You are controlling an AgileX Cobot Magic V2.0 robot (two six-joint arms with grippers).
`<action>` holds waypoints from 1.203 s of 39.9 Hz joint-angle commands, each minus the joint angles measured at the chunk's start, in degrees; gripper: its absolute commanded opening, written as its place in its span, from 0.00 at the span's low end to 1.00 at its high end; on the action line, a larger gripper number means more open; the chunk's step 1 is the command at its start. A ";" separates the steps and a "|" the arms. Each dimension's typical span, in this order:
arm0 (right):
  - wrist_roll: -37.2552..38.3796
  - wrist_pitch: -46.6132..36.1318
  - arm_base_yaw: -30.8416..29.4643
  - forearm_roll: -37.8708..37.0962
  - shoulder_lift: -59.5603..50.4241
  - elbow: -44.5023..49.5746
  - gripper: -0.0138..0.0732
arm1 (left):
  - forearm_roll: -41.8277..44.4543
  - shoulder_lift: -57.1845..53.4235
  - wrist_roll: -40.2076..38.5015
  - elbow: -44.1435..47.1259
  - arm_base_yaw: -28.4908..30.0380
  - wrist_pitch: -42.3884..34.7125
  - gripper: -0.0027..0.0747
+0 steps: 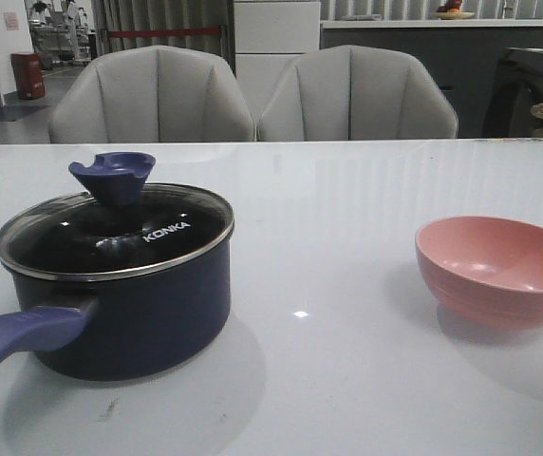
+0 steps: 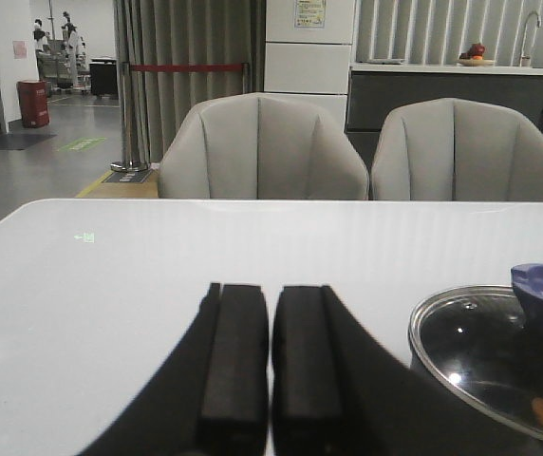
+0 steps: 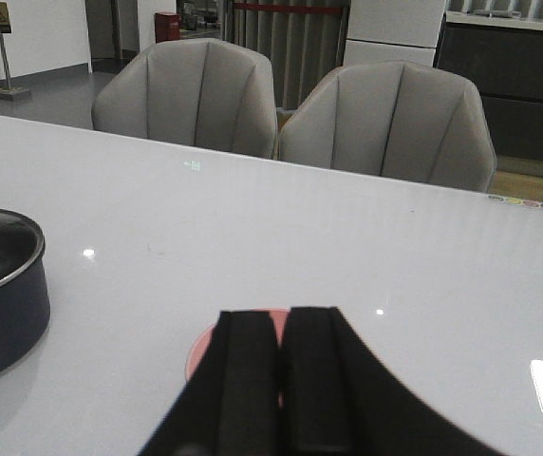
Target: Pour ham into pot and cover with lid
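The dark navy pot [image 1: 148,309] stands at the front left of the table, its purple-blue handle [image 1: 20,337] pointing to the front left. The glass lid [image 1: 158,233] with a blue knob [image 1: 115,176] sits on the pot. In the left wrist view, orange ham slices [image 2: 542,410] show through the lid [image 2: 471,342]. Neither gripper appears in the front view. My left gripper [image 2: 271,290] is shut and empty, beside the pot. My right gripper [image 3: 284,313] is shut and empty, short of the pink bowl [image 3: 200,347]; the pot [image 3: 6,318] is off to its side.
The pink bowl [image 1: 499,271] stands empty at the right of the table. Two grey chairs [image 1: 153,95] stand behind the table's far edge. A dark cabinet [image 1: 537,85] is at the far right.
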 commanded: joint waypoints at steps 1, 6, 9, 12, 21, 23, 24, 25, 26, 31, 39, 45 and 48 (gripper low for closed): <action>-0.22 -4.73 0.16 0.14 0.52 -1.59 0.32 | 0.02 -1.17 -0.60 1.73 0.12 -4.36 0.20; -0.22 -4.73 0.16 0.14 0.52 -1.59 0.32 | 0.02 -1.17 -0.60 1.73 0.12 -4.36 0.20; -0.22 -4.73 0.16 0.14 0.52 -1.59 0.32 | 0.02 -1.17 -0.60 1.73 0.12 -4.36 0.20; -0.22 -4.73 0.16 0.14 0.52 -1.59 0.32 | 0.02 -1.17 -0.60 1.73 0.12 -4.36 0.20; -0.22 -4.73 0.16 0.14 0.52 -1.59 0.32 | 0.02 -1.17 -0.60 1.73 0.12 -4.36 0.20; -0.22 -4.73 0.16 0.14 0.52 -1.52 0.32 | 0.02 -1.17 -0.60 1.73 0.12 -4.36 0.20; -0.22 -4.73 0.16 0.14 0.52 -1.28 0.32 | 0.02 -1.17 -0.60 1.73 0.12 -4.36 0.20; -0.22 -4.73 0.02 0.02 0.52 -1.08 0.32 | 0.02 -1.17 -0.60 1.73 0.12 -4.36 0.20; -0.22 -4.73 -0.22 -0.49 0.47 -0.76 0.32 | 0.02 -1.17 -0.60 1.73 0.12 -4.36 0.20; 0.55 -4.86 -3.42 -3.48 0.47 1.60 0.32 | 0.02 -1.17 -0.60 1.73 0.12 -4.36 0.20; 11.38 -5.49 -7.54 -12.35 -3.16 5.78 0.32 | 0.02 -1.17 -0.60 1.73 0.12 -4.36 0.20; 15.06 -8.30 -7.54 -13.97 -7.98 10.29 0.32 | 0.02 -1.17 -0.60 1.73 0.12 -4.36 0.20; 15.66 -12.30 -7.54 -13.13 -7.92 13.16 0.32 | 0.02 -1.17 -0.60 1.73 0.12 -4.36 0.20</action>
